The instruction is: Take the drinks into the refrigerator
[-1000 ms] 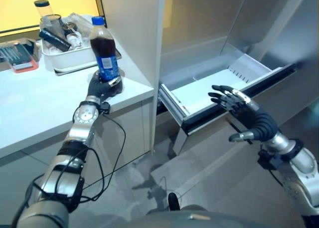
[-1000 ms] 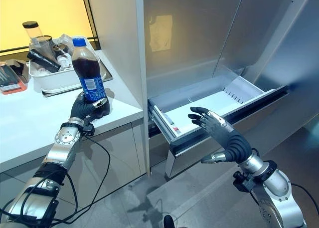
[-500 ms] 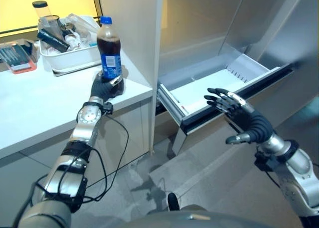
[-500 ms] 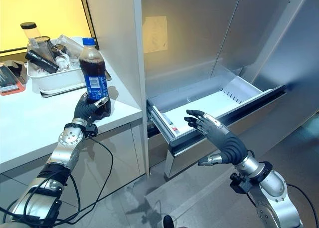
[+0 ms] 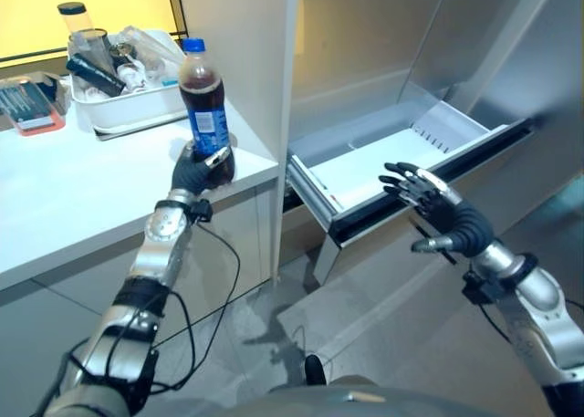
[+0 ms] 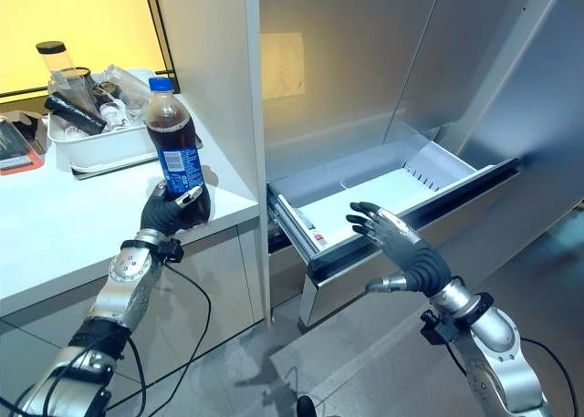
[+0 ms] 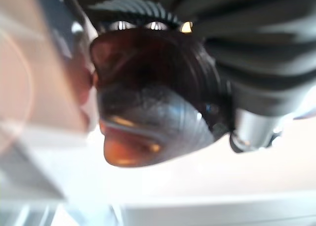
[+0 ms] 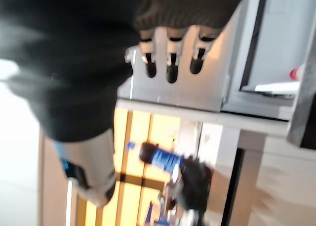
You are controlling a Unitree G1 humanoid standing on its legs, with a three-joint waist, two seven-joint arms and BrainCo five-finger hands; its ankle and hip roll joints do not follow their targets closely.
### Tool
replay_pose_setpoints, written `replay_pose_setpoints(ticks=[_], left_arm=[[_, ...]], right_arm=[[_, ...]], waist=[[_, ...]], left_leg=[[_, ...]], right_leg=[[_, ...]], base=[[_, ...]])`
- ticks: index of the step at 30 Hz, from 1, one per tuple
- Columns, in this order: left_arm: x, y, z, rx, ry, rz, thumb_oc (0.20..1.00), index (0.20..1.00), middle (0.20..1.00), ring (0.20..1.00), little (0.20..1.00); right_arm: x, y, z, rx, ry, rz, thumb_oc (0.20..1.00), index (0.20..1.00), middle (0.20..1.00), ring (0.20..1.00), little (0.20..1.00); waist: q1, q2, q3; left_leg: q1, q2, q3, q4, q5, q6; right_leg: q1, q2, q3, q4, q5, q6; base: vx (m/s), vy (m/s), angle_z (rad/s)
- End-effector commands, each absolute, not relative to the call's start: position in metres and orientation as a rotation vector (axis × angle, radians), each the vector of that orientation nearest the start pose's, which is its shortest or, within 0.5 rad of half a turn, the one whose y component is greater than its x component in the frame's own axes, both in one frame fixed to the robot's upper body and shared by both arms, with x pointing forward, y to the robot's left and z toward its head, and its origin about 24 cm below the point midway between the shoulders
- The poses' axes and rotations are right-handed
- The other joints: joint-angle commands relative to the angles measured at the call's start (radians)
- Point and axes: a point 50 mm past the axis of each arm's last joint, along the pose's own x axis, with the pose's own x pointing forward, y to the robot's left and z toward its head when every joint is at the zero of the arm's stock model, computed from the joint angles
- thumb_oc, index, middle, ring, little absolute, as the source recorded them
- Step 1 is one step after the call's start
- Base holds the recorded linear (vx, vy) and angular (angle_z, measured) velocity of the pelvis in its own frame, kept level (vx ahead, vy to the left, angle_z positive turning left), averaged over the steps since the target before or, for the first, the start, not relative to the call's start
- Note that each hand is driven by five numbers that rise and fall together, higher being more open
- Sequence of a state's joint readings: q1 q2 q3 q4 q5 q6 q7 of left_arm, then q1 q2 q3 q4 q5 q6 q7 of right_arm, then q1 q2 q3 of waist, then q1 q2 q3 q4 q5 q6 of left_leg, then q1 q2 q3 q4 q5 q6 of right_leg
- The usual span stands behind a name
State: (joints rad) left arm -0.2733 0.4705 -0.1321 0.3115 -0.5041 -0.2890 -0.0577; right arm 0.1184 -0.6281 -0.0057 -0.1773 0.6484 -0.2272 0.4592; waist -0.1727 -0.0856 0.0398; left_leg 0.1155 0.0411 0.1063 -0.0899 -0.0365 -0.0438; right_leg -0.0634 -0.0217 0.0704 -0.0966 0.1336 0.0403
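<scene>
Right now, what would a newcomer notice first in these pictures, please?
First the cola bottle, held upright by the left robot hand curled round its base above the white counter's corner. Next the open refrigerator drawer, pulled out to the right, with the right robot hand spread open at its front edge.

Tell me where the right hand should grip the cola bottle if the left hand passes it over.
Probably around the blue label band. The cola bottle stands upright above the counter edge, and the left hand is wrapped round its base, leaving the middle bare. Bring the open right hand, now over the open drawer, in from the drawer side, fingers level.
</scene>
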Motion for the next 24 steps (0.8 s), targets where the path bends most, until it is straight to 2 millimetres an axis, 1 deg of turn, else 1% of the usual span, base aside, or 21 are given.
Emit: replay_pose_setpoints(ticks=[1, 2, 3, 4, 5, 7, 8, 10, 11, 12, 13, 16, 18, 19, 20, 21, 22, 23, 24], left_arm=[[0.304, 0.219, 0.157, -0.057, -0.551, -0.168, 0.2, 0.2, 0.2, 0.2, 0.2], [0.298, 0.22, 0.156, -0.062, -0.56, -0.186, 0.2, 0.2, 0.2, 0.2, 0.2], [0.297, 0.22, 0.156, -0.062, -0.559, -0.186, 0.2, 0.2, 0.2, 0.2, 0.2], [0.287, 0.218, 0.154, -0.092, -0.57, -0.227, 0.2, 0.2, 0.2, 0.2, 0.2], [0.287, 0.219, 0.153, -0.093, -0.569, -0.226, 0.2, 0.2, 0.2, 0.2, 0.2], [0.274, 0.216, 0.152, -0.116, -0.578, -0.28, 0.2, 0.2, 0.2, 0.2, 0.2], [0.27, 0.216, 0.15, -0.131, -0.577, -0.288, 0.2, 0.2, 0.2, 0.2, 0.2], [0.262, 0.212, 0.153, -0.124, -0.589, -0.336, 0.2, 0.2, 0.2, 0.2, 0.2], [0.259, 0.212, 0.15, -0.135, -0.581, -0.347, 0.2, 0.2, 0.2, 0.2, 0.2], [0.257, 0.211, 0.149, -0.146, -0.576, -0.355, 0.2, 0.2, 0.2, 0.2, 0.2], [0.256, 0.212, 0.149, -0.146, -0.576, -0.354, 0.2, 0.2, 0.2, 0.2, 0.2], [0.249, 0.203, 0.149, -0.129, -0.56, -0.442, 0.2, 0.2, 0.2, 0.2, 0.2], [0.245, 0.2, 0.148, -0.104, -0.547, -0.48, 0.2, 0.2, 0.2, 0.2, 0.2], [0.245, 0.2, 0.148, -0.104, -0.547, -0.48, 0.2, 0.2, 0.2, 0.2, 0.2], [0.244, 0.196, 0.149, -0.092, -0.544, -0.51, 0.2, 0.2, 0.2, 0.2, 0.2], [0.241, 0.19, 0.149, -0.088, -0.533, -0.568, 0.2, 0.2, 0.2, 0.2, 0.2], [0.241, 0.19, 0.149, -0.088, -0.533, -0.567, 0.2, 0.2, 0.2, 0.2, 0.2], [0.239, 0.182, 0.146, -0.066, -0.502, -0.633, 0.2, 0.2, 0.2, 0.2, 0.2], [0.238, 0.179, 0.146, -0.055, -0.494, -0.66, 0.2, 0.2, 0.2, 0.2, 0.2]], right_arm=[[0.23, -0.23, 0.136, -0.077, -0.401, 0.476, 1.0, 1.0, 1.0, 1.0, 1.0], [0.232, -0.233, 0.136, -0.087, -0.396, 0.466, 1.0, 1.0, 1.0, 1.0, 1.0], [0.232, -0.232, 0.136, -0.087, -0.395, 0.467, 1.0, 1.0, 1.0, 1.0, 1.0], [0.234, -0.236, 0.135, -0.097, -0.392, 0.446, 1.0, 1.0, 1.0, 1.0, 1.0], [0.234, -0.236, 0.135, -0.097, -0.392, 0.446, 1.0, 1.0, 1.0, 1.0, 1.0], [0.237, -0.241, 0.133, -0.108, -0.381, 0.416, 1.0, 1.0, 1.0, 1.0, 1.0], [0.238, -0.242, 0.13, -0.109, -0.371, 0.408, 1.0, 1.0, 1.0, 1.0, 1.0], [0.24, -0.241, 0.129, -0.112, -0.364, 0.414, 1.0, 1.0, 1.0, 1.0, 1.0], [0.242, -0.241, 0.127, -0.105, -0.355, 0.412, 1.0, 1.0, 1.0, 1.0, 1.0], [0.244, -0.24, 0.121, -0.082, -0.334, 0.409, 1.0, 1.0, 1.0, 1.0, 1.0], [0.244, -0.24, 0.121, -0.082, -0.334, 0.41, 1.0, 1.0, 1.0, 1.0, 1.0], [0.25, -0.227, 0.107, 0.03, -0.265, 0.485, 1.0, 1.0, 1.0, 1.0, 1.0], [0.252, -0.221, 0.101, 0.095, -0.223, 0.537, 1.0, 1.0, 1.0, 1.0, 1.0], [0.252, -0.22, 0.101, 0.096, -0.223, 0.538, 1.0, 1.0, 1.0, 1.0, 1.0], [0.255, -0.215, 0.096, 0.14, -0.192, 0.57, 1.0, 1.0, 1.0, 1.0, 1.0], [0.257, -0.206, 0.095, 0.175, -0.158, 0.646, 1.0, 1.0, 1.0, 1.0, 1.0], [0.257, -0.206, 0.095, 0.175, -0.158, 0.646, 1.0, 1.0, 1.0, 1.0, 1.0], [0.265, -0.197, 0.093, 0.193, -0.135, 0.69, 1.0, 1.0, 1.0, 1.0, 1.0], [0.268, -0.191, 0.094, 0.209, -0.13, 0.719, 1.0, 1.0, 1.0, 1.0, 1.0]], waist=[[0.042, 0.008, -0.001], [0.047, 0.007, -0.001], [0.046, 0.007, -0.002], [0.057, 0.005, -0.003], [0.055, 0.005, -0.003], [0.067, 0.001, -0.007], [0.072, -0.001, -0.007], [0.078, -0.004, -0.009], [0.083, -0.005, -0.009], [0.088, -0.007, -0.01], [0.087, -0.007, -0.01], [0.102, -0.015, -0.009], [0.108, -0.019, -0.01], [0.107, -0.019, -0.01], [0.112, -0.02, -0.01], [0.118, -0.023, -0.01], [0.118, -0.022, -0.01], [0.125, -0.022, -0.012], [0.127, -0.022, -0.012]], left_leg=[[0.028, -0.032, -0.092, 0.003, -0.045, 0.036], [0.027, -0.033, -0.095, 0.003, -0.044, 0.036], [0.027, -0.033, -0.095, 0.003, -0.044, 0.036], [0.027, -0.034, -0.1, 0.003, -0.043, 0.037], [0.027, -0.034, -0.1, 0.003, -0.043, 0.037], [0.024, -0.035, -0.108, 0.003, -0.041, 0.038], [0.023, -0.035, -0.111, 0.003, -0.041, 0.038], [0.021, -0.037, -0.115, 0.003, -0.039, 0.039], [0.02, -0.038, -0.117, 0.003, -0.039, 0.04], [0.02, -0.038, -0.118, 0.003, -0.038, 0.04], [0.02, -0.038, -0.118, 0.003, -0.038, 0.04], [0.015, -0.041, -0.126, 0.003, -0.033, 0.041], [0.014, -0.043, -0.131, 0.003, -0.031, 0.042], [0.014, -0.043, -0.131, 0.003, -0.031, 0.042], [0.013, -0.045, -0.132, 0.003, -0.03, 0.042], [0.012, -0.046, -0.133, 0.003, -0.028, 0.042], [0.012, -0.046, -0.133, 0.003, -0.028, 0.042], [0.012, -0.048, -0.136, 0.003, -0.027, 0.043], [0.012, -0.048, -0.137, 0.003, -0.026, 0.043]], right_leg=[[0.105, -0.017, -0.079, 0.042, -0.111, 0.056], [0.105, -0.018, -0.081, 0.042, -0.11, 0.055], [0.105, -0.018, -0.081, 0.041, -0.11, 0.055], [0.109, -0.02, -0.087, 0.04, -0.11, 0.054], [0.109, -0.02, -0.087, 0.04, -0.11, 0.054], [0.112, -0.023, -0.096, 0.039, -0.108, 0.053], [0.113, -0.024, -0.098, 0.039, -0.106, 0.053], [0.114, -0.025, -0.101, 0.039, -0.106, 0.053], [0.114, -0.026, -0.104, 0.038, -0.105, 0.053], [0.115, -0.028, -0.107, 0.038, -0.104, 0.053], [0.116, -0.028, -0.107, 0.038, -0.104, 0.053], [0.116, -0.032, -0.114, 0.039, -0.102, 0.052], [0.118, -0.033, -0.118, 0.038, -0.102, 0.052], [0.119, -0.033, -0.118, 0.038, -0.102, 0.052], [0.119, -0.034, -0.12, 0.039, -0.1, 0.052], [0.119, -0.035, -0.121, 0.04, -0.099, 0.052], [0.119, -0.035, -0.121, 0.04, -0.099, 0.052], [0.12, -0.036, -0.122, 0.04, -0.098, 0.052], [0.121, -0.037, -0.123, 0.04, -0.098, 0.052]], base=[[-0.01, 0.003, 0.05], [0.0, 0.0, 0.0], [0.0, 0.0, 0.0], [-0.01, -0.001, 0.05], [-0.02, -0.004, 0.08], [-0.02, -0.004, 0.12], [-0.02, -0.002, 0.18], [-0.02, 0.0, 0.14], [-0.02, 0.0, 0.09], [-0.02, -0.001, 0.09], [-0.04, -0.005, 0.11], [-0.04, -0.008, 0.09], [-0.02, -0.008, 0.04], [-0.02, -0.004, 0.04], [-0.04, -0.006, 0.04], [-0.04, -0.006, 0.03], [-0.04, -0.002, 0.01], [0.0, 0.0, 0.0], [0.0, 0.0, 0.0]])
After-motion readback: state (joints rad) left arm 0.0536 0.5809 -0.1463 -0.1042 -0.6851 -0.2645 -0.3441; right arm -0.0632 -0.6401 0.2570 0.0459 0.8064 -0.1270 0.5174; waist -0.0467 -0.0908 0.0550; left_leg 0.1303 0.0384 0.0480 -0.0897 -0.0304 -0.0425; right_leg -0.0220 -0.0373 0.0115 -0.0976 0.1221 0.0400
